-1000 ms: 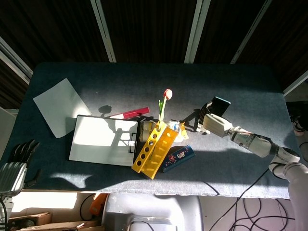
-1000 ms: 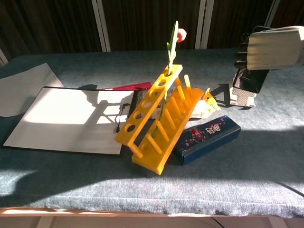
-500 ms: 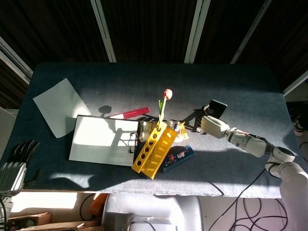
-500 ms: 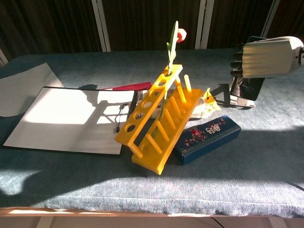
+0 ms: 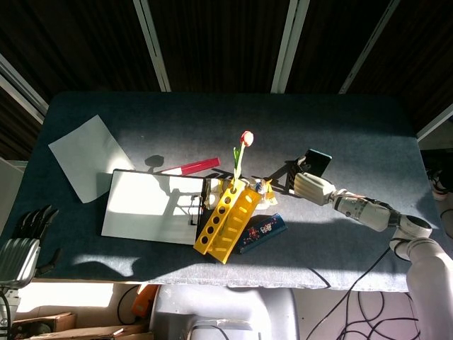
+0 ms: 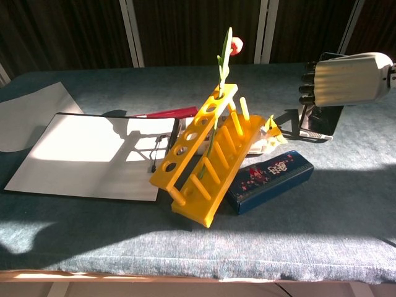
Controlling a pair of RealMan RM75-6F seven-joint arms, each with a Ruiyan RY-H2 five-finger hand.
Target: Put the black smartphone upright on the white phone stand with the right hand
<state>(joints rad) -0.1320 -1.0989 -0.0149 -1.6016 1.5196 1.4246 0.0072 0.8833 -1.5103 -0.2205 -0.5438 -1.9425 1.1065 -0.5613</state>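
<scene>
Dark-blue felt covers the worktop [image 5: 354,120], sunlit in patches before dark window panels. On it lie one yellow test-tube rack [image 6: 207,158] holding one artificial tulip [image 5: 245,139], one blue pencil case [image 6: 269,180], one red ruler [image 5: 191,168], one clipboard [image 5: 150,206] and one loose sheet of paper [image 5: 83,156] near the left edge. The right hand [image 6: 343,79], fingers [image 6: 304,88] grasping the black smartphone [image 5: 317,161], holds it upright toward the right edge, low at the white phone stand [image 6: 307,131], which is mostly hidden behind it. Since a second ago, hand and phone have sunk lower. The left hand [image 5: 27,230] rests off the front-left corner, fingers released.
</scene>
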